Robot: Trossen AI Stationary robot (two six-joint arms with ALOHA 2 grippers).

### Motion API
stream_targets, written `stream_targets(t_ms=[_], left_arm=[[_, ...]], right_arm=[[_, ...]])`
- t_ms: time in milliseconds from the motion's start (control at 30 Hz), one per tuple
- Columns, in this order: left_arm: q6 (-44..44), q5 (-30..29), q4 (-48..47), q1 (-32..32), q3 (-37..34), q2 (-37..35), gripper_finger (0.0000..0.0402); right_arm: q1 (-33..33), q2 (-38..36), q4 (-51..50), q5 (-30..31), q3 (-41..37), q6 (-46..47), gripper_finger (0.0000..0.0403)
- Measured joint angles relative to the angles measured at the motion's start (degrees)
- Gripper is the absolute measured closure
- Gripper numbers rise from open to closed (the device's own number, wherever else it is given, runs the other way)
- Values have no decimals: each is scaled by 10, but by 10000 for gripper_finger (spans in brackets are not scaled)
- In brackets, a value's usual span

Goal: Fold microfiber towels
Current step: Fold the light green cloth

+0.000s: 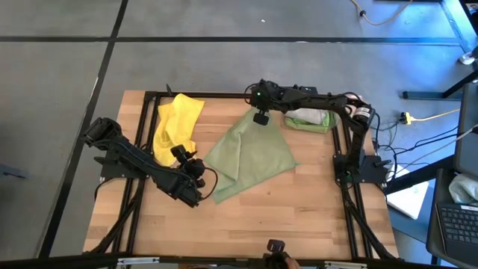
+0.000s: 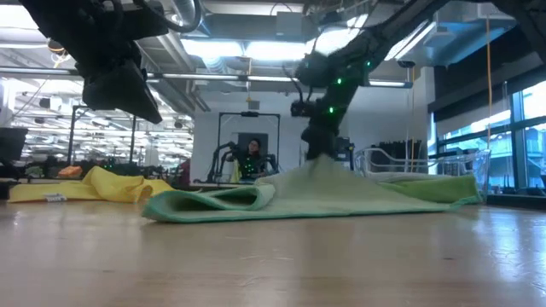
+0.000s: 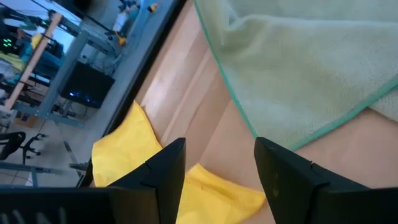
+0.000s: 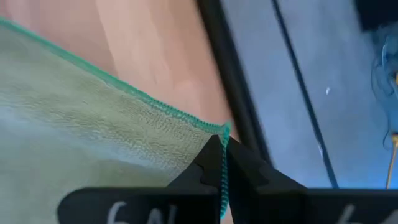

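A pale olive-green microfiber towel point(image 1: 250, 153) with a green stitched edge is spread in the middle of the wooden table point(image 1: 314, 217), with one side folded over itself. Its far corner is pinched in the right claw point(image 1: 261, 118), whose fingers are closed tight on the cloth, and this corner is lifted a little above the table. The left claw point(image 1: 193, 170) is held open just beside the near left edge of this towel, with nothing in it. A bright yellow microfiber towel point(image 1: 175, 127) is lying crumpled near the far left corner of the table. A bright green cloth point(image 1: 308, 119) is seen at the far right side, under the right arm.
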Motion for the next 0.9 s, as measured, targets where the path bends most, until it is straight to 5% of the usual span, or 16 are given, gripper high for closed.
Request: stream_targets(t_ms=[300,533,633,800,900], left_arm=[[0,-36,99,18,-82,0,217],[77,-33,317,51,-152,0,217],[167,-29,413,62,-165,0,217],[300,-15,524,90,-165,0,217],[344,13,542,122,-165,0,217]], right_arm=[[19,-55,-35,-61,1,0,365],[19,-56,-57,-75,1,2,350],[22,-58,-88,-173,1,4,350],[50,-60,-124,-464,-22,30,350],[81,-59,-106,-533,-71,30,350]])
